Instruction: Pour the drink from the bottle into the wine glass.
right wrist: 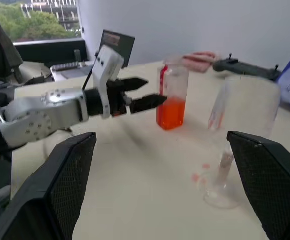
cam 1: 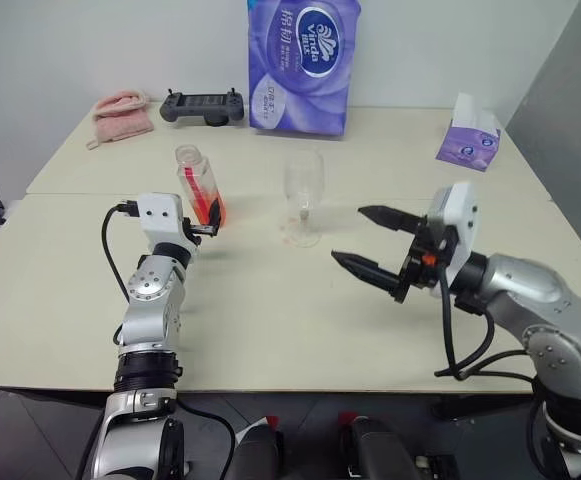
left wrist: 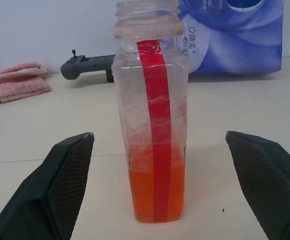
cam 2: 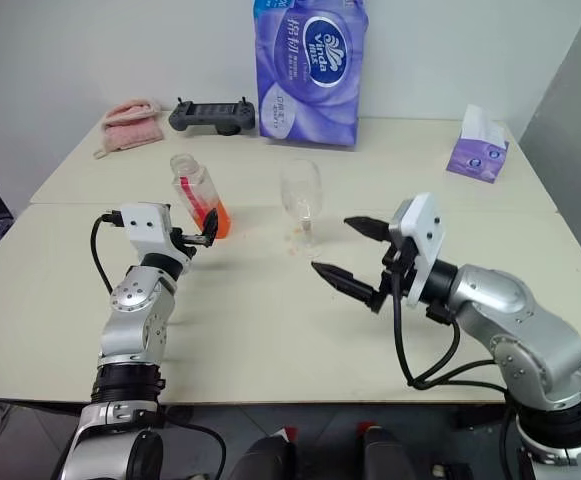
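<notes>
- Left claw (cam 1: 208, 226) was wide open at the bottle (left wrist: 152, 125), not touching; should centre, then close mid-body w/o tipping.
- Right claw (cam 1: 362, 243) gaped empty, right of bottle, near glass (cam 1: 303, 198).

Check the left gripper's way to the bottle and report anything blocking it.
Nothing visible blocks it. The left gripper is open, and the bottle stands upright between its fingers, not yet touched. The wine glass stands apart, off to the bottle's right.
</notes>
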You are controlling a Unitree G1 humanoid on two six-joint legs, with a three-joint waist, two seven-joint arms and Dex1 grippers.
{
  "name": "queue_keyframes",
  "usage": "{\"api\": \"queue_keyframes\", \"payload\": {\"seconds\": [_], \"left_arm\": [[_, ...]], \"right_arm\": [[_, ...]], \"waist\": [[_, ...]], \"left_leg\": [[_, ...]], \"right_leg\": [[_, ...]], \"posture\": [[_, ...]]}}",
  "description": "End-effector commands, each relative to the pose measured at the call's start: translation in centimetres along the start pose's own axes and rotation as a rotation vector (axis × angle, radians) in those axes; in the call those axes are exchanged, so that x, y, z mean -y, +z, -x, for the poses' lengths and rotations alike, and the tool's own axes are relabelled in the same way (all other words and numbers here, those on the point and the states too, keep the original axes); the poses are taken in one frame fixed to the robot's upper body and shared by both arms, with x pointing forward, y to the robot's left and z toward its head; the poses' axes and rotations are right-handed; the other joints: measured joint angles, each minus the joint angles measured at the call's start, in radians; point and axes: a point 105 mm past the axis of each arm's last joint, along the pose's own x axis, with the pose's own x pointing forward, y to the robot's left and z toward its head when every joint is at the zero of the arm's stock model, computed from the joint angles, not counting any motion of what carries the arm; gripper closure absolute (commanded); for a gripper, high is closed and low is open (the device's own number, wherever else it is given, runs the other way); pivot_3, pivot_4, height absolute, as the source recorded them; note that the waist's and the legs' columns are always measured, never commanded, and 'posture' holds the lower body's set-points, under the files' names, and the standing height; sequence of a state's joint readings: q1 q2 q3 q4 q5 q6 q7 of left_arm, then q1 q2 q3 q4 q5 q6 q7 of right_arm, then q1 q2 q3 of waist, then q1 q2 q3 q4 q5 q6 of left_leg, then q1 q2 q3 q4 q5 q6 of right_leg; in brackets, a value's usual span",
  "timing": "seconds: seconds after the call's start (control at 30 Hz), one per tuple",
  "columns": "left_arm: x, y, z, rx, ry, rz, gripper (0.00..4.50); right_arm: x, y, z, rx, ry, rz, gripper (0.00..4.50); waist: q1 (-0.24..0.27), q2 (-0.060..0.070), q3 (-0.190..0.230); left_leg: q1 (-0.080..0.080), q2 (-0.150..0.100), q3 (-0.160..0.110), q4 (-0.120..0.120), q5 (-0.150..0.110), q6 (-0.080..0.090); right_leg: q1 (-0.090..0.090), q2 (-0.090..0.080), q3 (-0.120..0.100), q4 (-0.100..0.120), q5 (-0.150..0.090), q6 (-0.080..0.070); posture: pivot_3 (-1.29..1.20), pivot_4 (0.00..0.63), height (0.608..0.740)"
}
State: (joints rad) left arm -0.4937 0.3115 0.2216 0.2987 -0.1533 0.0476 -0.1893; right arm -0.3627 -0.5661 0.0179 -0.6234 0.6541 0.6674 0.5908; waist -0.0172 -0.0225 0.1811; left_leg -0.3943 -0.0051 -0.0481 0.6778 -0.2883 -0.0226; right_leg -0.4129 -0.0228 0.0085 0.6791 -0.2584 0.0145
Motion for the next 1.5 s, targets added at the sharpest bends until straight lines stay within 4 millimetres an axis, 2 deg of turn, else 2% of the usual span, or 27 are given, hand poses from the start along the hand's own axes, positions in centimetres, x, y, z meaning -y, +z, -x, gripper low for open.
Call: {"api": "queue_keyframes", "payload": {"seconds": [0.03, 0.17, 0.57, 0.87, 0.97, 1.1, 1.13, 1.2, 1.4, 1.5], "left_arm": [[0.2, 1.7, -0.6, 0.074, -0.008, -0.017, 0.00], [0.2, 1.7, -0.7, 0.080, -0.011, -0.016, 0.00], [-0.4, 1.7, -1.4, 0.080, -0.010, -0.027, 0.00], [-1.3, 0.9, -3.4, 0.051, 0.003, -0.020, 0.00], [-0.8, 0.4, -4.1, 0.030, -0.027, 0.002, 0.00], [-0.4, 0.7, -5.1, 0.027, -0.070, 0.011, 0.00], [-0.3, 0.9, -5.3, 0.031, -0.075, 0.011, 0.37], [-0.4, 1.3, -5.6, 0.041, -0.079, 0.017, 0.84], [-1.1, 1.5, -5.7, 0.043, -0.062, 0.004, 2.63], [-1.2, 2.1, -5.8, 0.059, -0.068, -0.021, 2.75]], "right_arm": [[0.0, 0.8, -0.1, 0.070, -0.010, 0.089, 0.04], [-0.2, 0.5, -0.3, 0.095, -0.020, 0.085, 0.04], [-0.4, 1.1, -0.5, 0.114, -0.012, 0.081, 0.04], [-0.3, 1.3, -0.6, 0.111, -0.005, 0.090, 0.04], [-0.2, 1.1, -0.5, 0.105, -0.008, 0.090, 0.04], [-0.1, 1.0, -0.5, 0.097, -0.017, 0.089, 0.04], [0.0, 1.0, -0.4, 0.098, -0.021, 0.089, 0.00], [0.1, 1.0, -0.3, 0.095, -0.030, 0.096, 0.00], [0.4, 1.0, -0.3, 0.099, -0.058, 0.091, 0.00], [0.5, 1.0, -0.2, 0.103, -0.074, 0.086, 0.00]], "waist": [[0.000, 0.000, 0.000], [0.000, 0.000, 0.000], [0.001, 0.000, 0.000], [0.002, 0.000, 0.000], [0.003, 0.000, 0.000], [0.003, 0.000, 0.000], [0.003, 0.000, 0.000], [0.002, 0.000, 0.000], [0.001, 0.000, 0.000], [0.001, 0.000, 0.000]], "left_leg": [[0.000, 0.000, 0.000, 0.000, 0.000, 0.000], [0.000, 0.000, 0.000, 0.000, 0.000, 0.000], [0.000, 0.000, -0.001, 0.000, 0.000, 0.000], [0.000, 0.000, -0.001, 0.000, 0.000, 0.000], [0.000, -0.001, -0.001, 0.000, 0.000, 0.000], [0.000, -0.001, -0.001, 0.000, 0.000, 0.000], [0.000, -0.001, -0.001, 0.000, 0.000, 0.000], [0.000, -0.001, -0.001, 0.000, 0.000, 0.000], [0.000, -0.001, -0.001, 0.000, 0.000, 0.000], [-0.001, -0.001, -0.001, 0.000, 0.000, 0.000]], "right_leg": [[0.000, 0.000, 0.000, 0.000, 0.000, 0.000], [0.000, 0.000, 0.000, 0.000, 0.000, 0.000], [0.000, 0.000, -0.001, 0.000, 0.000, 0.000], [0.000, 0.000, -0.001, 0.000, 0.000, 0.000], [0.000, 0.000, -0.002, 0.000, 0.000, 0.000], [0.000, 0.000, -0.005, 0.000, 0.000, 0.000], [0.000, 0.000, -0.006, 0.000, 0.000, 0.000], [0.000, 0.000, -0.006, 0.000, 0.000, 0.000], [0.000, 0.000, -0.006, 0.000, 0.000, 0.000], [0.000, 0.000, -0.006, 0.000, 0.000, 0.000]], "posture": [[0.00, 0.150, 0.740], [0.00, 0.150, 0.740], [0.00, 0.150, 0.740], [0.00, 0.150, 0.740], [0.00, 0.150, 0.740], [0.00, 0.150, 0.740], [0.00, 0.150, 0.740], [0.00, 0.150, 0.740], [0.00, 0.150, 0.740], [0.00, 0.150, 0.740]]}}
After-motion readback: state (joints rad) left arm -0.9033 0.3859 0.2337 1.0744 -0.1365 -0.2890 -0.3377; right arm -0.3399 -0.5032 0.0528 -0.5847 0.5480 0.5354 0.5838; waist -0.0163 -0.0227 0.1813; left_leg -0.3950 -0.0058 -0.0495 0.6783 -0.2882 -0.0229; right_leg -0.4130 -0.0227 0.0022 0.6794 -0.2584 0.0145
